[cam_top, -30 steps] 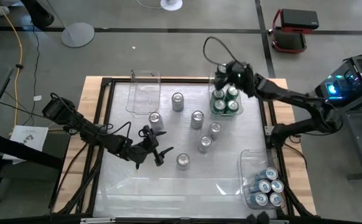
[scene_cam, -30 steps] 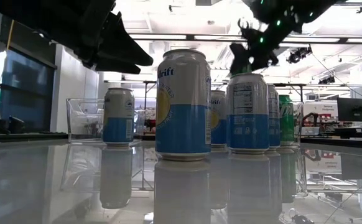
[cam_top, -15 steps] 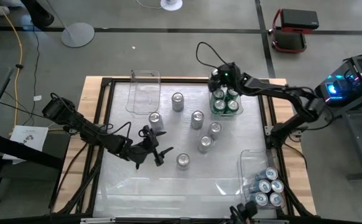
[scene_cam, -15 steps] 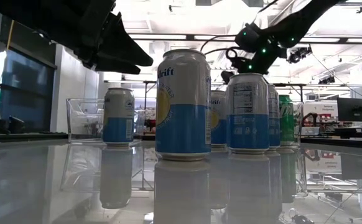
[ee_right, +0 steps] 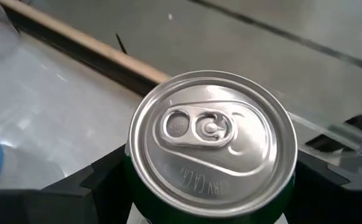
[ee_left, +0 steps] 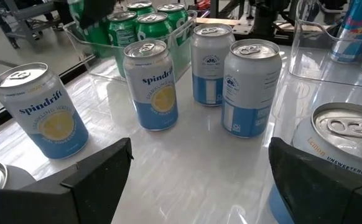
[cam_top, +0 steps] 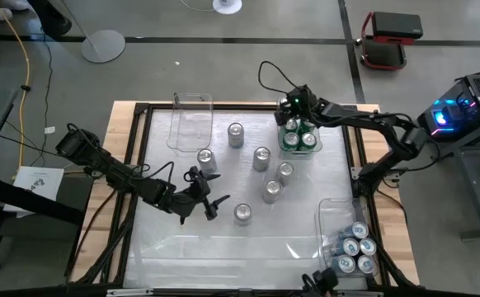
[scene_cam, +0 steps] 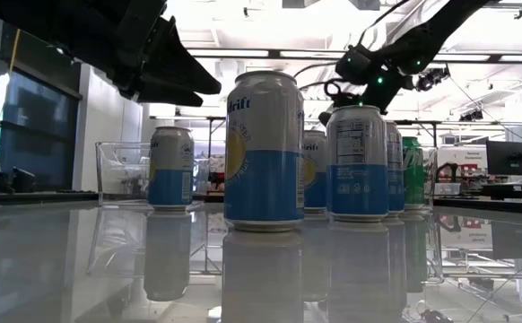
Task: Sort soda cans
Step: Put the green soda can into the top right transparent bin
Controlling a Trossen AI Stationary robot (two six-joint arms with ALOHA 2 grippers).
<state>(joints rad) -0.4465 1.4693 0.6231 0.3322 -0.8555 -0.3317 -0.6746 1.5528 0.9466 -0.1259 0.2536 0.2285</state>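
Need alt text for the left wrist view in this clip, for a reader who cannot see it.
Four white-and-blue soda cans stand loose on the glossy white table, two more partly visible at the frame's edges, seen past the left gripper and its spread dark fingers. Behind them, a clear bin holds green cans.

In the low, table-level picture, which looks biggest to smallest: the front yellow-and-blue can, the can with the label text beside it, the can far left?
1. Front yellow-and-blue can
2. Label-text can
3. Far-left can
Nearness to the camera probably explains this; they may be the same size.
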